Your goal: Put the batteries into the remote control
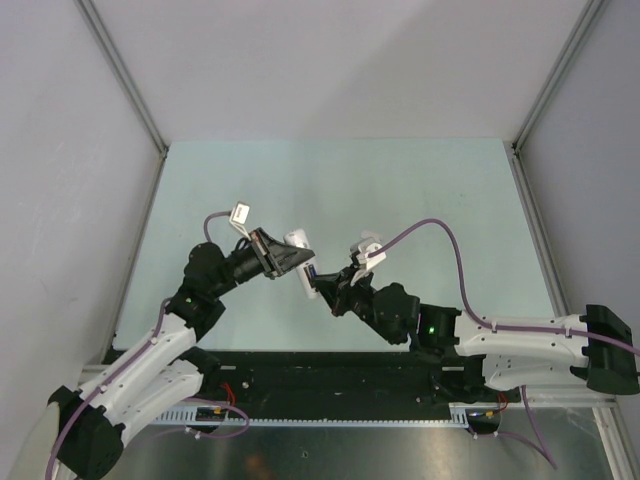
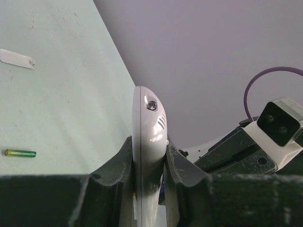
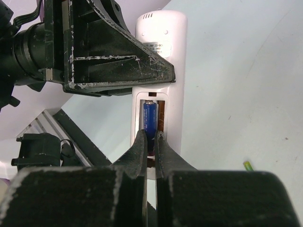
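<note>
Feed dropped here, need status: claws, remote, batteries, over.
Left claw shut on remote control. Right claw shut on purple battery, in open compartment. Green battery loose on table. Nothing blocking.

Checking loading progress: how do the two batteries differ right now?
The blue-purple battery is inside the remote control's back compartment, pinched by the right gripper; the green battery lies loose on the table, untouched. The blue-purple battery is dark; the green battery is bright with a yellowish end. Both are slim cylinders.
</note>
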### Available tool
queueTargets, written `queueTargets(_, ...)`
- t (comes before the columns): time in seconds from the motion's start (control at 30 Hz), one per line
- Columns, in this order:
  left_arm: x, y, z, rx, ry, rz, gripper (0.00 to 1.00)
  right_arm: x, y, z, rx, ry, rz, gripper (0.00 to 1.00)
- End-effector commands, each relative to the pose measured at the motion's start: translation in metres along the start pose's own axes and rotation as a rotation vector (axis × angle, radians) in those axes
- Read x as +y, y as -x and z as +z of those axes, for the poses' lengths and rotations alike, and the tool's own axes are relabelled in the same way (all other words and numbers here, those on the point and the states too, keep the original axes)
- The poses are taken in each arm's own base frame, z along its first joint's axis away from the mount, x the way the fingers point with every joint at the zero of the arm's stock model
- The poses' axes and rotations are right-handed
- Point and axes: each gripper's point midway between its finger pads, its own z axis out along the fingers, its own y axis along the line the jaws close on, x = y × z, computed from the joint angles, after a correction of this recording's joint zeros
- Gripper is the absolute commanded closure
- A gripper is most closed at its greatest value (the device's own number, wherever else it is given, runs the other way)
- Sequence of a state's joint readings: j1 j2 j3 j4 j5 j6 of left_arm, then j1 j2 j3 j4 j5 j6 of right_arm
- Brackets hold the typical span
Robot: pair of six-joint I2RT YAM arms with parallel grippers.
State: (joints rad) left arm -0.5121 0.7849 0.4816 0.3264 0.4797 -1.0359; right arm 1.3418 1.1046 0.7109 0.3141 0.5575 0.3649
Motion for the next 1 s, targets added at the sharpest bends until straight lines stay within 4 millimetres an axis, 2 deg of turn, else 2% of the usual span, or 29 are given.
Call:
queueTargets(0.0, -0.081, 0.024, -0.015, -0.038, -0.245, 0.094, 1.0, -0.056, -0.038, -0.009, 0.118, -0.182, -0.15, 1.0)
queueTargets(0.17, -0.078, 0.023, -0.015, -0.034, -0.241, 0.095, 1.0, -0.054, -0.031, -0.008, 0.094, -0.172, -0.157, 1.0)
queueTargets(0.4, -0.066, 0.016, -0.013, -0.015, -0.218, 0.092, 1.0, -0.044, -0.006, -0.001, 0.022, -0.138, -0.144, 1.0)
queueTargets(0.97, -0.047, 0.002, -0.004, 0.018, -0.168, 0.08, 1.0, -0.026, 0.01, 0.009, -0.016, -0.091, -0.14, 1.0)
